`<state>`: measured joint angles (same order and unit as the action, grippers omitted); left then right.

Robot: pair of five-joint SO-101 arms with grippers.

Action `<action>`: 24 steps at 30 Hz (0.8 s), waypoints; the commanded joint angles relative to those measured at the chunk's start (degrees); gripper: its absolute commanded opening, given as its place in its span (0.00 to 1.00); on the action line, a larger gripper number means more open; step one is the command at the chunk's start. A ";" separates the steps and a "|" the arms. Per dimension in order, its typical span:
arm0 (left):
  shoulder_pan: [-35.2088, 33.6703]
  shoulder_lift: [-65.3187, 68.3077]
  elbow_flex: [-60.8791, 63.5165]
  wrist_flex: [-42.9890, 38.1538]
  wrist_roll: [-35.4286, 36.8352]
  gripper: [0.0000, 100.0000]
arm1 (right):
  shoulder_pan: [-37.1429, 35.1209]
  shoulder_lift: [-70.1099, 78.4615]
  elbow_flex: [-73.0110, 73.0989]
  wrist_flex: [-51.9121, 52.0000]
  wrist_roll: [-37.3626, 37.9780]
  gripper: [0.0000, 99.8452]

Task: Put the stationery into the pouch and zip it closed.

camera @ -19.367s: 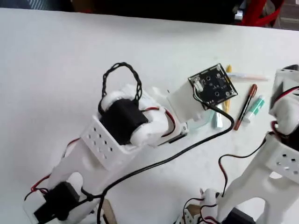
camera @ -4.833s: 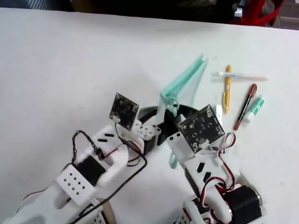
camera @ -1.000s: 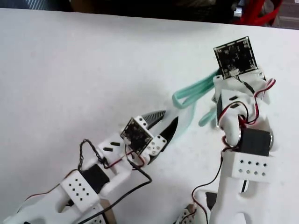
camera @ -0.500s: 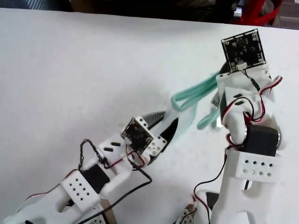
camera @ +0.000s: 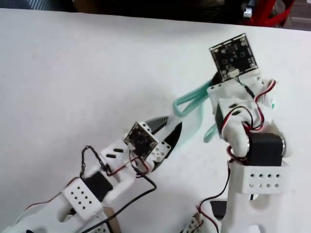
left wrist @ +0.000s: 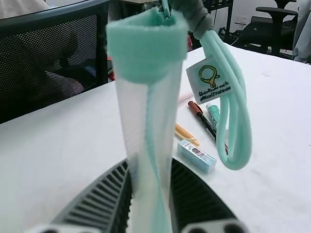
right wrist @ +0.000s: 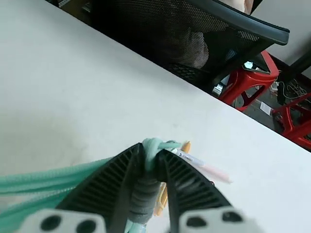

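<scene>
A clear pouch (camera: 195, 115) with mint-green edging hangs stretched between the two arms above the white table. My left gripper (camera: 170, 128) is shut on its lower end, and in the left wrist view the pouch (left wrist: 146, 121) stands up between the dark fingers (left wrist: 192, 189). My right gripper (right wrist: 149, 151) is shut on the pouch's green cord loop (camera: 188, 99), near its grey end. On the table behind lie a brown pen (left wrist: 206, 124), a yellow pen (left wrist: 186, 134), a small eraser box (left wrist: 196, 154) and a white-pink pen (right wrist: 206, 167).
A black mesh chair (right wrist: 194, 39) and a red stool (right wrist: 252, 73) stand beyond the table's far edge. The right arm's body (camera: 255, 160) rises over the table's right side. Open white tabletop (camera: 73, 63) stretches to the left.
The right arm has shifted left while holding the pouch's cord, pulling the cord loop with it. The left arm has kept its grip and barely moved.
</scene>
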<state>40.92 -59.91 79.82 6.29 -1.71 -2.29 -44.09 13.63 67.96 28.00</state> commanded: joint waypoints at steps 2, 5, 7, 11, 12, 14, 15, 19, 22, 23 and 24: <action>-0.31 0.57 0.53 1.67 -0.53 0.02 | -3.82 -4.26 -2.02 1.45 -2.20 0.02; -0.31 0.57 0.53 1.67 -0.53 0.02 | -5.05 -6.29 -1.93 1.45 -2.90 0.02; -0.31 0.57 0.53 1.67 -0.53 0.02 | -5.49 -6.64 -1.85 1.71 -2.90 0.02; -0.31 0.57 0.53 1.67 -0.53 0.03 | -4.97 -6.64 -1.76 2.24 -2.73 0.02; -0.31 0.57 0.53 1.67 -0.53 0.03 | -4.88 -6.55 -1.67 2.33 -2.64 0.02; -0.31 0.57 0.44 1.67 -0.09 0.04 | -4.88 -6.55 -1.67 2.59 -2.55 0.02; -0.31 0.48 0.35 1.67 0.00 0.06 | -4.88 -6.55 -1.58 2.59 -2.55 0.02; -0.66 -4.79 0.35 5.63 6.15 0.14 | -4.79 -6.64 -0.70 2.68 -2.73 0.02; -1.36 -12.62 -1.49 12.40 8.18 0.14 | -4.88 -6.64 0.53 2.68 -2.90 0.02; -1.36 -15.34 -1.49 13.80 8.18 0.14 | -4.88 -6.73 0.88 2.68 -2.90 0.02; -1.10 -17.63 -1.32 14.51 8.18 0.14 | -4.88 -6.99 1.05 2.68 -2.90 0.02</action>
<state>39.78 -70.81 80.26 17.71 5.05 -7.21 -49.80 14.77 70.42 25.54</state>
